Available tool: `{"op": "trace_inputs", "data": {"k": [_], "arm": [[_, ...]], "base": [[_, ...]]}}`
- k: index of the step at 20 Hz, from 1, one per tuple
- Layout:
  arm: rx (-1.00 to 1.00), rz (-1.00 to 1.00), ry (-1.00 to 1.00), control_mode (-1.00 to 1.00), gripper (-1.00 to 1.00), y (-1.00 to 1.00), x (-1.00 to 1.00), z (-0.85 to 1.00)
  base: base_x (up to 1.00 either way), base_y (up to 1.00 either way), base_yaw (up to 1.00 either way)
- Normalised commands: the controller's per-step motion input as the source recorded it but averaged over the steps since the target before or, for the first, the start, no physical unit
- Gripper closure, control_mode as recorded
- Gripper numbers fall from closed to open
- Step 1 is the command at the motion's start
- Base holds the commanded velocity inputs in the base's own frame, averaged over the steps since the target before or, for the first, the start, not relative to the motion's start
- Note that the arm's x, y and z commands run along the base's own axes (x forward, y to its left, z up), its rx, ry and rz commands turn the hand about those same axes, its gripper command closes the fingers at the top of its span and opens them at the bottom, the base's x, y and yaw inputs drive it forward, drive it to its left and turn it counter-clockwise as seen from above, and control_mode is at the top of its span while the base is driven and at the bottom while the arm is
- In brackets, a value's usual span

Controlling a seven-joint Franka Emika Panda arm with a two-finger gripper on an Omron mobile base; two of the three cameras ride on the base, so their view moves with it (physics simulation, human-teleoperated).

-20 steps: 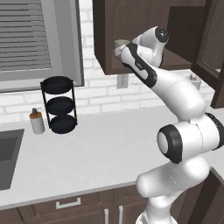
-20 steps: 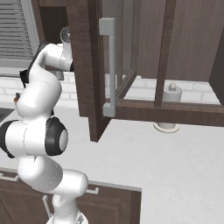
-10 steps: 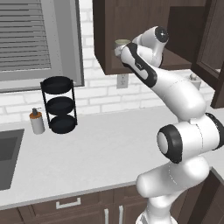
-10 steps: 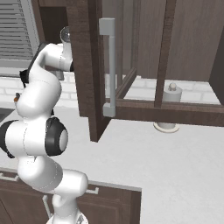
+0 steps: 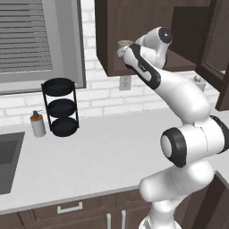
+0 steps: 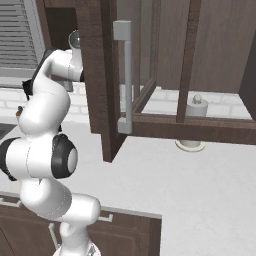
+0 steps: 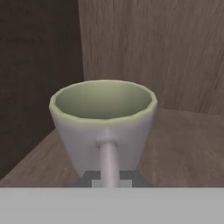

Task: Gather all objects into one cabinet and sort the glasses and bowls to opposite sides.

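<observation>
A pale mug with a greenish inside stands upright on the plank shelf of the dark brown cabinet, close to its left wall. Its loop handle faces the hand. My gripper is shut on that handle, with the fingertips on either side of it. From the left base view the mug shows at the cabinet's left end, just beyond the white hand reaching into the shelf. The right base view shows the arm going behind the cabinet's side panel.
The cabinet's glass-paned door stands open with a silver handle. On the counter are a black three-tier rack, a soap bottle and a white canister. A sink lies at the left.
The arm holds the same pose at the cabinet. The jaws have closed onto the mug's handle.
</observation>
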Motion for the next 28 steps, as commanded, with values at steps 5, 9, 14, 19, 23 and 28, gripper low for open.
{"op": "trace_inputs", "data": {"k": [5, 9, 14, 19, 23, 28], "arm": [[0.00, 0.00, -0.02, -1.00, 1.00, 0.00, -0.21, 0.00], [0.00, -0.03, -0.02, -1.00, 1.00, 0.00, -0.42, 0.03], [0.00, -0.09, -0.02, -1.00, 1.00, -0.11, -0.57, 0.11], [0.00, -0.15, -0.01, -1.00, 1.00, -0.31, -0.61, 0.13], [0.00, -0.11, -0.04, -1.00, 1.00, -0.19, -0.88, 0.13], [0.00, -0.02, -0.03, -1.00, 1.00, 0.00, -0.95, 0.31]], "base": [[0.00, 0.00, 0.00], [0.00, 0.00, 0.00], [0.00, 0.00, 0.00], [0.00, 0.00, 0.00], [0.00, 0.00, 0.00], [0.00, 0.00, 0.00]]}}
